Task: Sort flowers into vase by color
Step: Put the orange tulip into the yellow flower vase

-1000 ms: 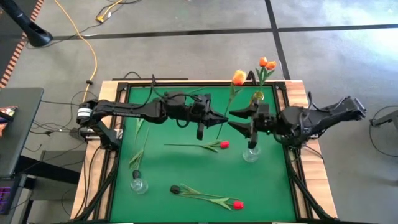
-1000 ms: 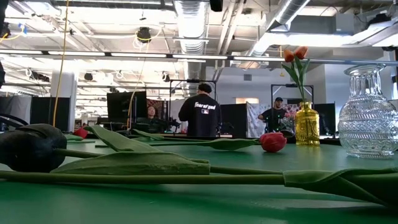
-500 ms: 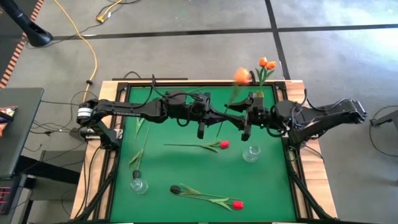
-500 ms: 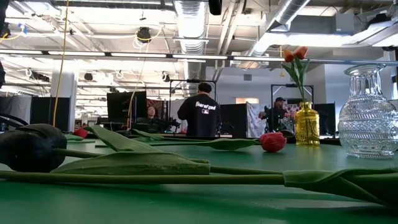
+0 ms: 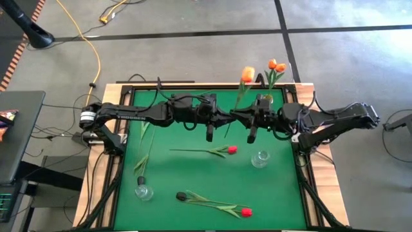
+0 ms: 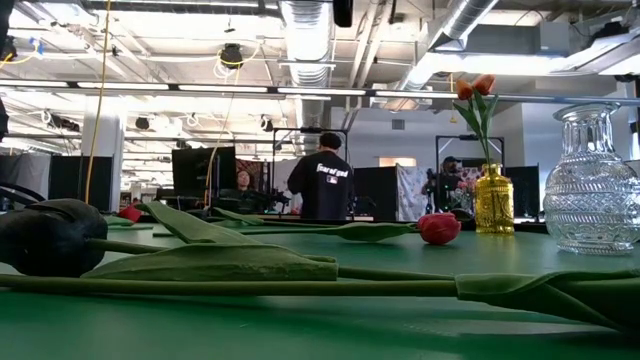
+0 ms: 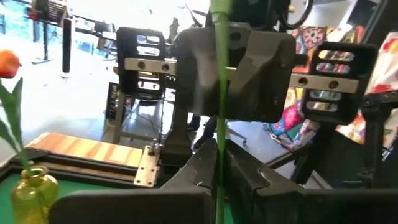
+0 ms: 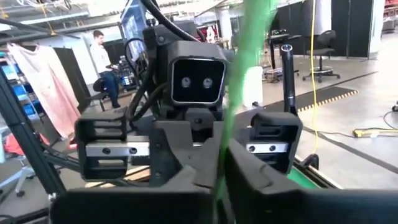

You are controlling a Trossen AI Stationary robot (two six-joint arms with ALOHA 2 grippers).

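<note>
An orange tulip (image 5: pixel 247 75) is held up over the green mat's far middle. Its thin green stem (image 5: pixel 233 115) runs between my two grippers. They face each other there: my left gripper (image 5: pixel 229 118) comes from the left and my right gripper (image 5: pixel 240 118) from the right, and both are shut on the stem. A yellow vase (image 5: pixel 266 100) holding orange tulips (image 5: pixel 277 65) stands at the far right. On the mat lie a red tulip (image 5: pixel 232 149), a second red one (image 5: pixel 245 211) and a dark one (image 5: pixel 181 195). My left gripper pinches the orange tulip's stem (image 7: pixel 219 163) between its two fingers, below the head. The fingers come level from the table's left and lie across the stem. The stem stands upright, clear of the mat. My right gripper pinches the same stem (image 8: pixel 227 144) between its two fingers, right beside the left gripper. It comes level from the table's right, across the stem. The tulip's head is above and its lower end hangs free.
A clear glass vase (image 5: pixel 260 158) stands on the mat just nearer than my right gripper. A small clear vase (image 5: pixel 143 191) stands at the near left. People stand in the room behind the table (image 6: pixel 328 180).
My right gripper has moved from over the clear glass vase toward the far edge and the left, up to the held stem, and has shut on it. My left gripper has kept still with the tulip.
</note>
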